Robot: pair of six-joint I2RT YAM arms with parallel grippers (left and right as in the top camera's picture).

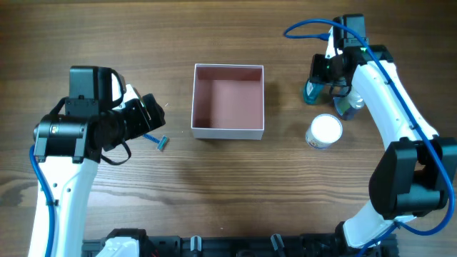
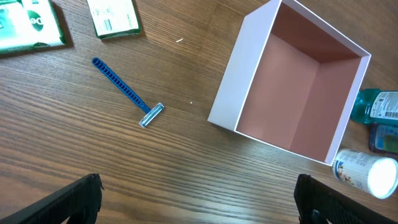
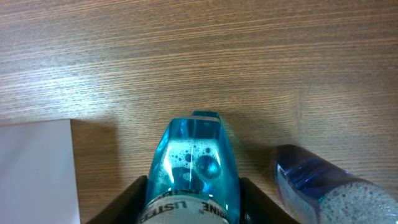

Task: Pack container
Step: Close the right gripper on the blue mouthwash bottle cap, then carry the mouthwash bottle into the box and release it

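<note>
The container (image 1: pixel 228 130), a square white box with a dusty-pink inside, sits empty at the table's middle; it also shows in the left wrist view (image 2: pixel 239 99). My right gripper (image 1: pixel 323 77) is shut on a teal mouthwash bottle (image 3: pixel 194 165) to the container's right, one finger on each side of it. A darker blue bottle (image 3: pixel 323 186) lies just right of it. A white-capped jar (image 1: pixel 325 131) stands nearby. My left gripper (image 2: pixel 199 205) is open and empty above bare wood and a blue razor (image 2: pixel 127 93), which also shows in the overhead view (image 1: pixel 158 140).
Two white-and-green packets (image 2: pixel 114 17) lie at the far left in the left wrist view. The right arm reaches over the bottles at the right side of the table.
</note>
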